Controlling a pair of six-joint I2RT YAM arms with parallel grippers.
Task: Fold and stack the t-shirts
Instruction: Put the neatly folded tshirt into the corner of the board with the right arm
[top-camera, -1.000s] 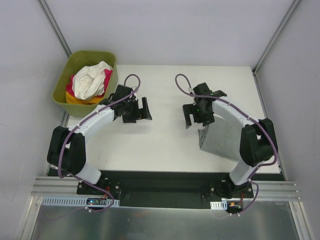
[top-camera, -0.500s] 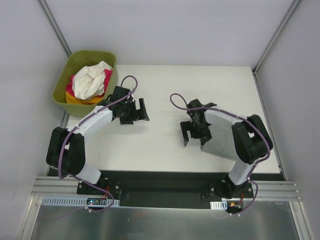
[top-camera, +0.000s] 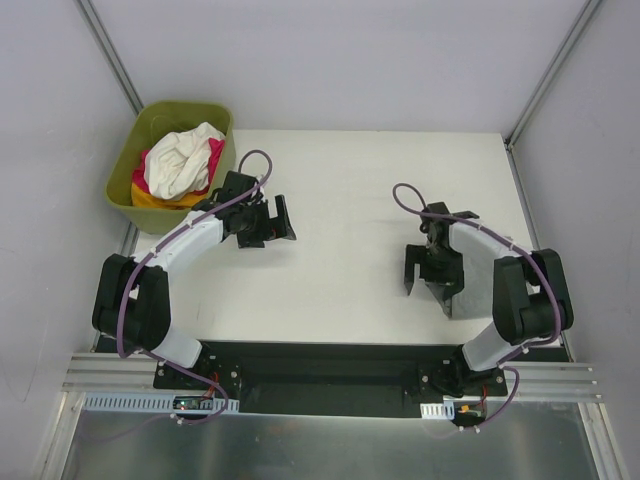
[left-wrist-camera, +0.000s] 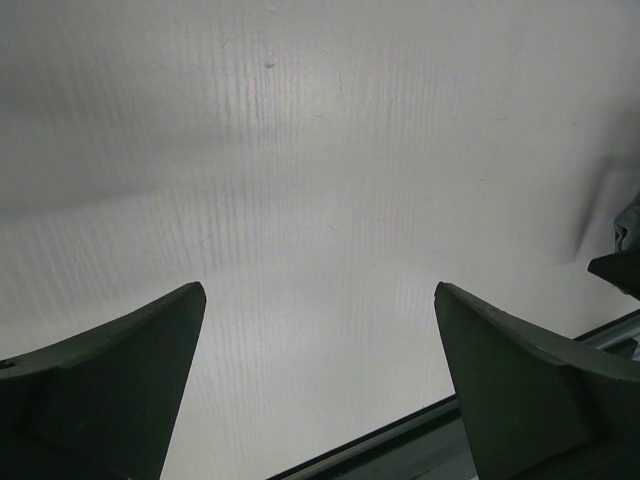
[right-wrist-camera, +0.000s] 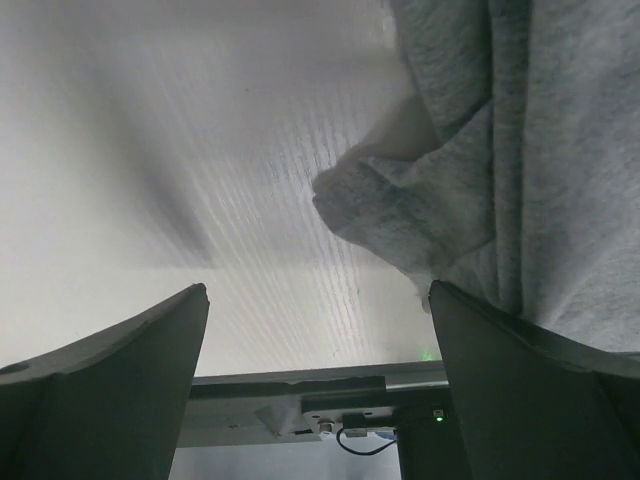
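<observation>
Top external view, contents as listed.

1. Table (top-camera: 340, 180): white and flat, with both arms reaching over it.
2. Olive-green tub (top-camera: 128, 160): stands at the table's 10 o'clock corner.
   - White t-shirt (top-camera: 180, 160): bunched on top of the pile inside.
   - Magenta-pink t-shirt (top-camera: 215, 158): shows at the pile's 3 o'clock side.
   - Orange-yellow t-shirt (top-camera: 150, 198): lies underneath, at 6 o'clock.
3. Grey t-shirt (top-camera: 465, 303): lies in layers on the table at 4 o'clock and is largely covered by the right arm.
4. Left gripper (top-camera: 275, 228): jaws spread wide and holding nothing. It is over bare table at the tub's 4 o'clock.
5. Right gripper (top-camera: 428, 285): jaws spread wide and holding nothing. It is at the grey t-shirt's 9 o'clock edge.

Right wrist view: a bunched grey corner lies ahead of the fingers toward 1 o'clock. Whether it touches the nearer finger cannot be told.
</observation>
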